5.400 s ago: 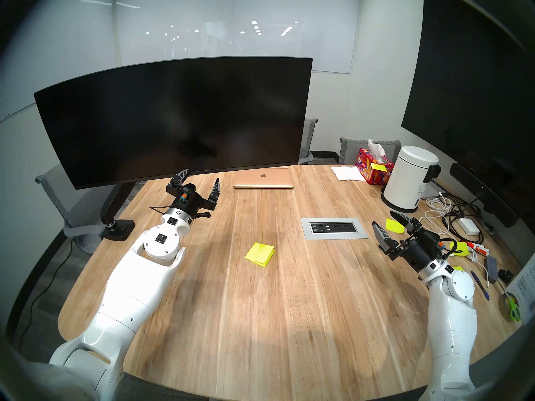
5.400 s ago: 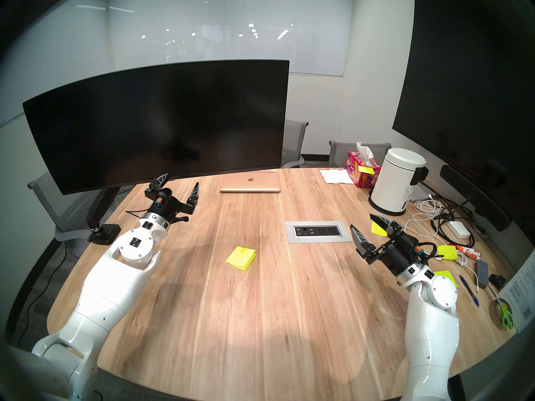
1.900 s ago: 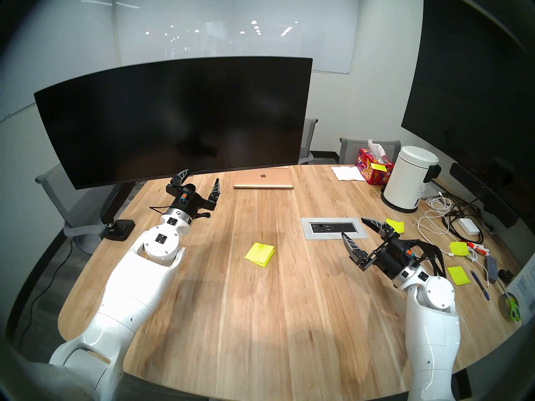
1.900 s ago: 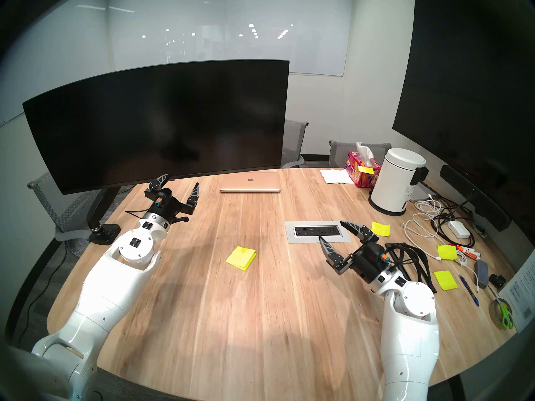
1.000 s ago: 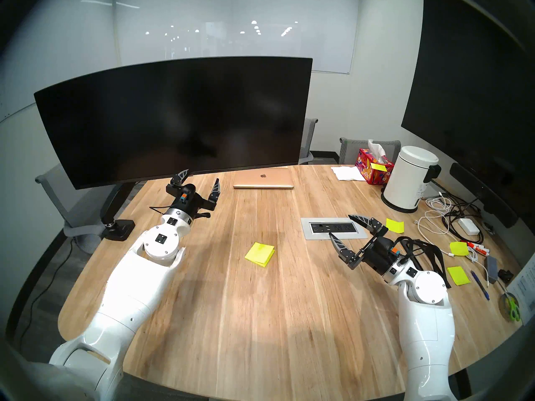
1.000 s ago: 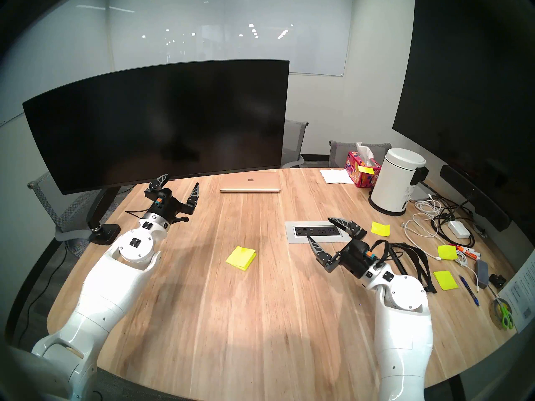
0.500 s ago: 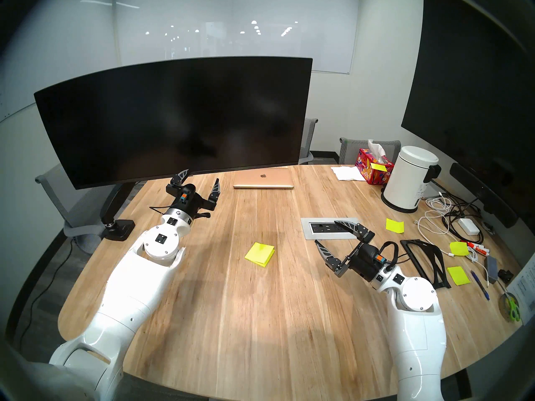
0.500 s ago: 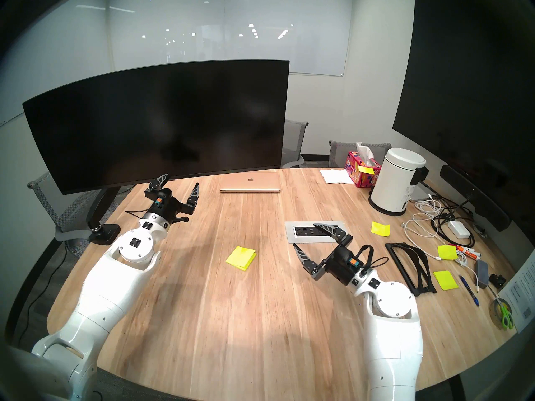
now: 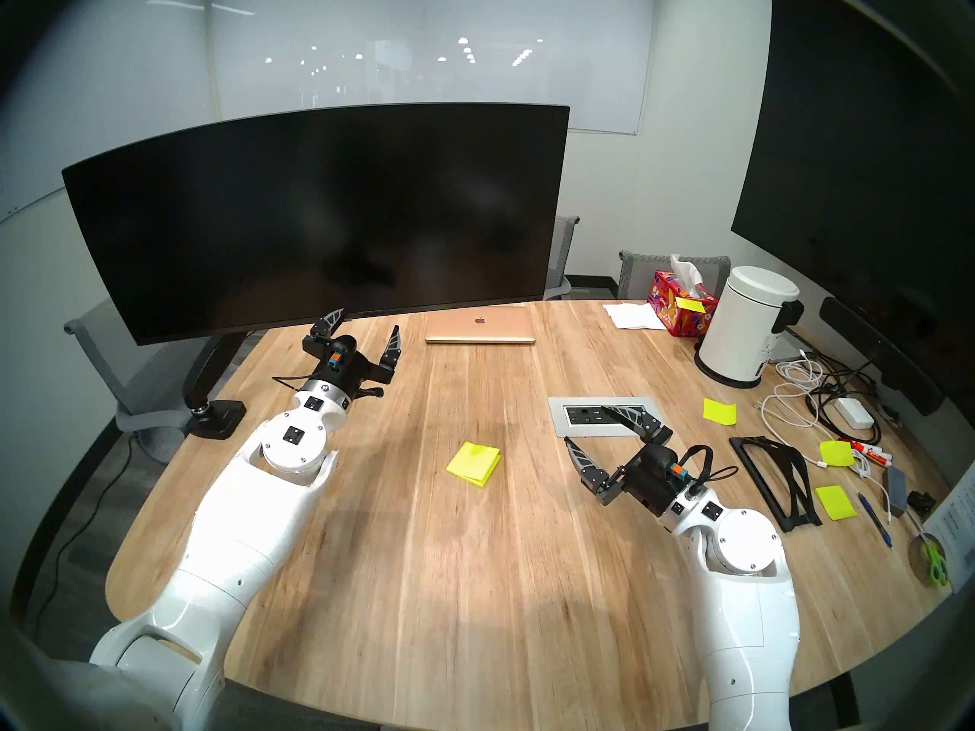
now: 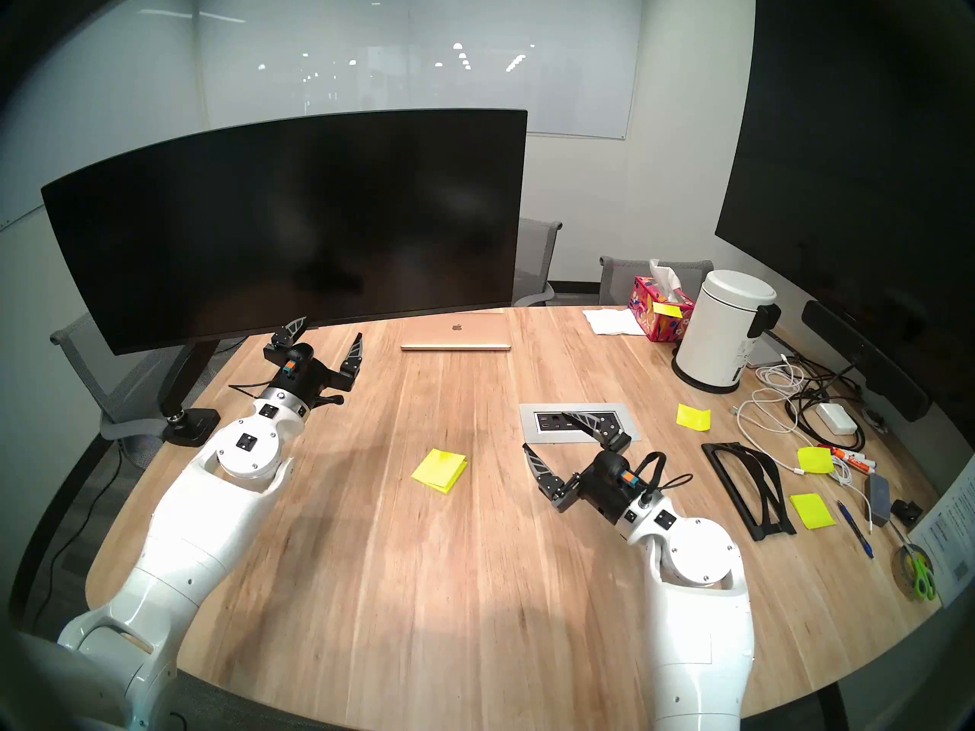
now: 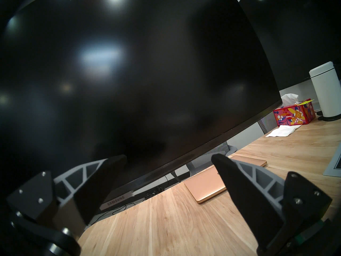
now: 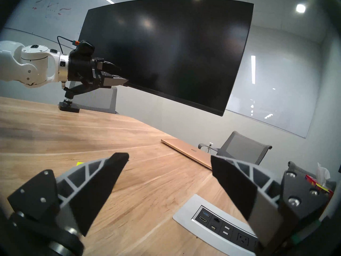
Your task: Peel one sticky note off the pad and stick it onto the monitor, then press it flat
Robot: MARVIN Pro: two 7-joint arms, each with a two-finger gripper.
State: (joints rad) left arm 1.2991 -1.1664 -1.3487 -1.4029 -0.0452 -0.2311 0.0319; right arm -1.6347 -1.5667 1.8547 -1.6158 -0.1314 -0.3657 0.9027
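Wooden desk (image 9: 475, 582) is spreading under me, with a whiteboard wall (image 9: 422, 44) glowing behind it. Curved black monitor (image 9: 316, 213) is hanging on its arm mount (image 9: 203, 382) at the desk's far left, screen dark and bare. Pad (image 9: 473, 463) of neon yellow-green notes is lying flat near the desk's middle, top sheet slightly lifted, nothing touching it.

I am holding my right gripper (image 9: 591, 426) above the desk just right of the pad, beside the power outlet panel (image 9: 559, 416), fingers spread wide and empty. In the right wrist view only a corner of the pad (image 12: 79, 163) is peeking past one finger (image 12: 103, 183).

My left gripper (image 9: 364, 324) is hovering just under the monitor's lower edge, also spread apart and empty.

Closed gold laptop (image 9: 480, 325) is sitting beyond the pad, below the monitor's right end. Loose yellow sheets (image 9: 719, 411) are lying well off to the right among cables (image 9: 791, 397), a black stand (image 9: 775, 477), a white bin (image 9: 749, 324) and a tissue box (image 9: 680, 302).
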